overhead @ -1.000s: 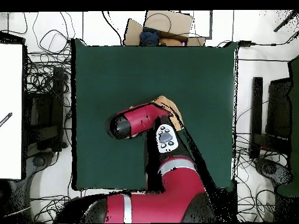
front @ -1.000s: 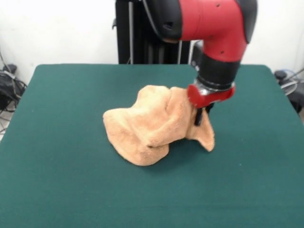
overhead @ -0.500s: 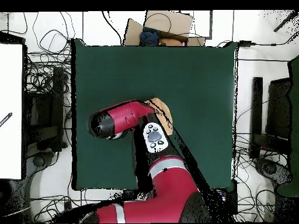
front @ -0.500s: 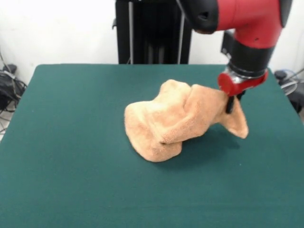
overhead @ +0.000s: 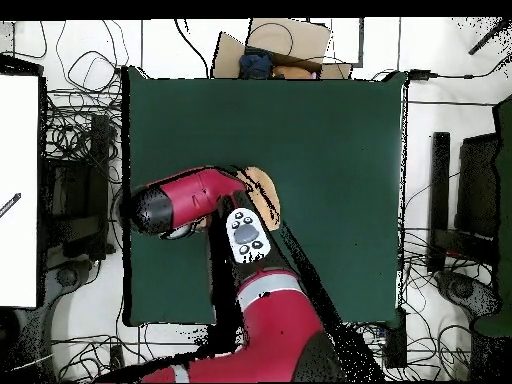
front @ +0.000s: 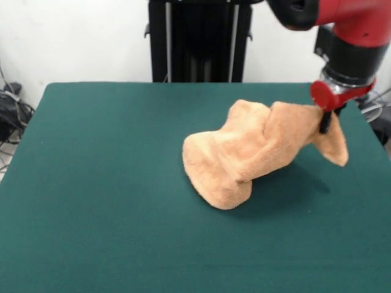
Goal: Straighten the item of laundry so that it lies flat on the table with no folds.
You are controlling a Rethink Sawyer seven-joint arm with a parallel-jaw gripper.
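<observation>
item: towel (front: pixel 256 149), light orange-tan terry cloth, bunched and folded over itself, not flat. position: right of centre on the table (front: pixel 104 201) in the front view, one rounded lump resting on the green cloth toward the near side, the rest rising in a ridge toward the upper right. one corner is lifted clear of the surface and hangs as a small flap below the gripper (front: pixel 325 122); a dark shadow lies on the felt under the raised part. in the overhead view only a small tan patch of the towel (overhead: pixel 262 190) shows, beside the arm's red housing, most of it covered by the arm. item: gripper, black fingers under a red wrist ring, pinched on the towel's raised edge at the far right of the front view, near the table's right border; fingers appear closed on the cloth, with fabric on both sides of them. item: arm (overhead: pixel 190 200), red and black, entering from the top right in the front view; from above it reaches across the left half of the table. item: table, dark green felt-like cover, large against the towel. surroundings: black pedestal column (front: pixel 198 39) behind the table; tangled cables (overhead: pixel 75 150) on the floor along the table's sides in the overhead view.
</observation>
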